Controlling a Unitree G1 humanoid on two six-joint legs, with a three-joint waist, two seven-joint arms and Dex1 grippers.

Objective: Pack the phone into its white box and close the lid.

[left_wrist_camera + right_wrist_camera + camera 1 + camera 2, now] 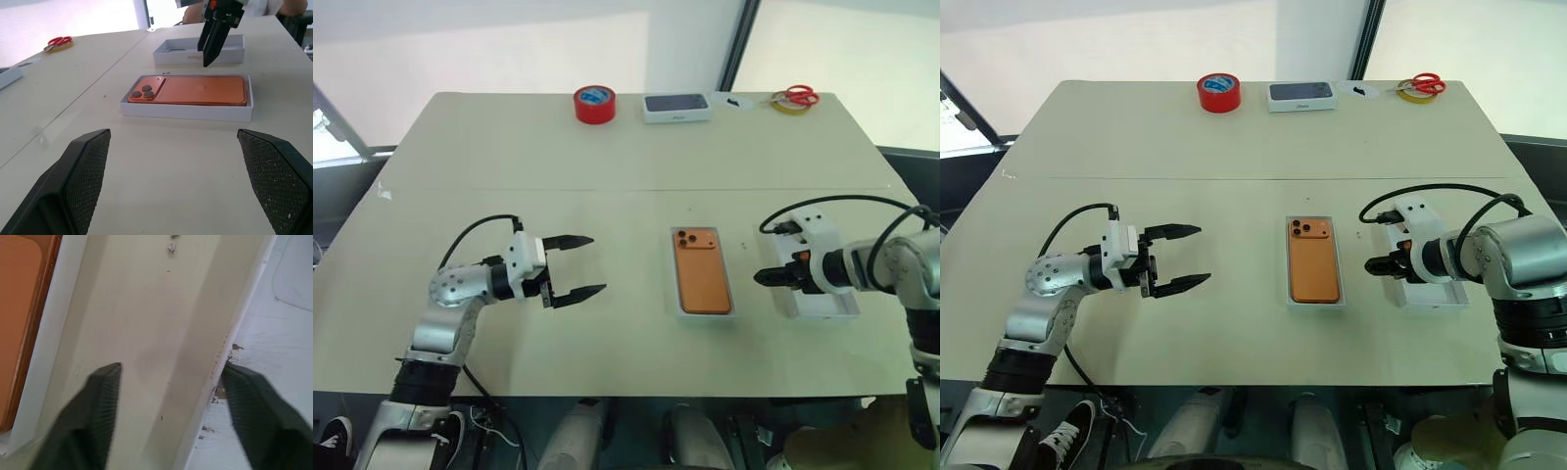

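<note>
Orange smartphone already lies in shallow white cardboard box between my grippers, left gripper fingers wide, right gripper half-closed straddling white cardboard lid wall; next grip, carry over.

I am looking at an orange phone with dark lenses on its camera bump, sitting in the white box. I am seeing the lid showing plain white, with small orange lettering on its side in the left wrist view. The table is showing pale beige. Both the left gripper and the right gripper are showing black fingers with a fine cross-hatched texture on the pads. At the far edge I am seeing a red tape roll with a blue centre, red-handled scissors on a yellow tape ring, and another white box printed with a dark phone.
</note>
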